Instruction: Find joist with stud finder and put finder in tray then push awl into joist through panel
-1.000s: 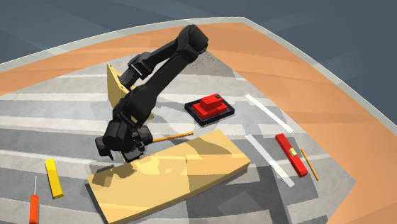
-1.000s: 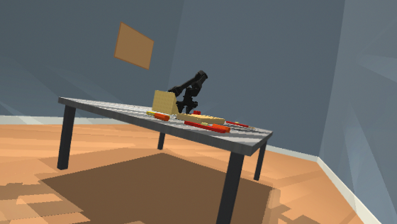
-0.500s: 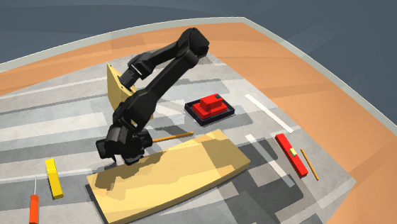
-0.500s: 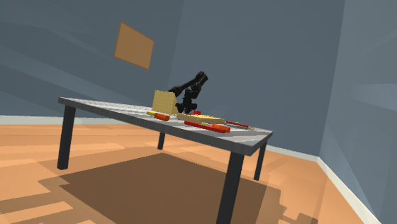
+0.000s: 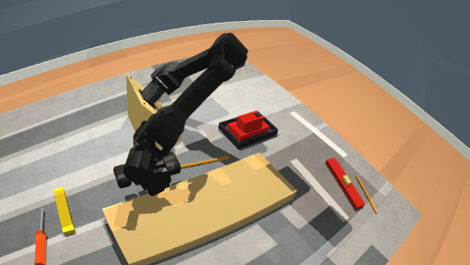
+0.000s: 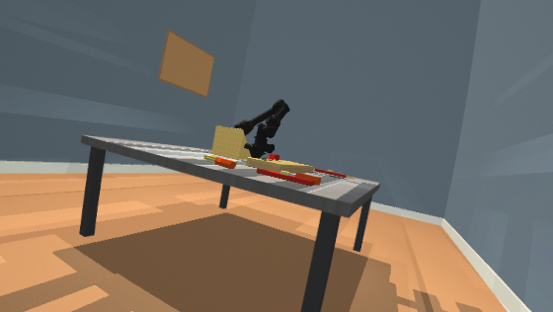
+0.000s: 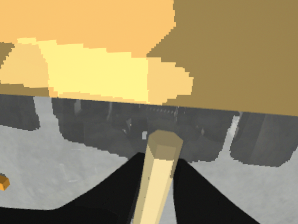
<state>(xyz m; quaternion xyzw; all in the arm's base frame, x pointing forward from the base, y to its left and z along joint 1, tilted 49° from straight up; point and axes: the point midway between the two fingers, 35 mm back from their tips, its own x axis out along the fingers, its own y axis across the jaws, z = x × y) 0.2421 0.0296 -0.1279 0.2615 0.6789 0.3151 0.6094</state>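
Observation:
My gripper [image 7: 159, 162] [image 5: 144, 179] is shut on the awl [image 7: 157, 189], a tan wooden handle that shows only in the wrist view. It grips the awl low on the table just behind the back left edge of the tan floor panel [image 5: 235, 197] [image 7: 220, 43] [image 6: 283, 165]. In the top view the gripper body hides the awl. The red stud finder [image 5: 250, 122] sits in the dark tray [image 5: 228, 136] behind the panel, to the right of the arm.
A thin orange rod [image 5: 206, 161] lies between arm and panel. A tan slanted board [image 5: 140, 106] stands behind the arm. A yellow block [image 5: 64, 210] and orange screwdriver [image 5: 40, 247] lie left. A red level [image 5: 345, 182], a pencil [image 5: 366, 194] and two white strips [image 5: 318, 133] lie right.

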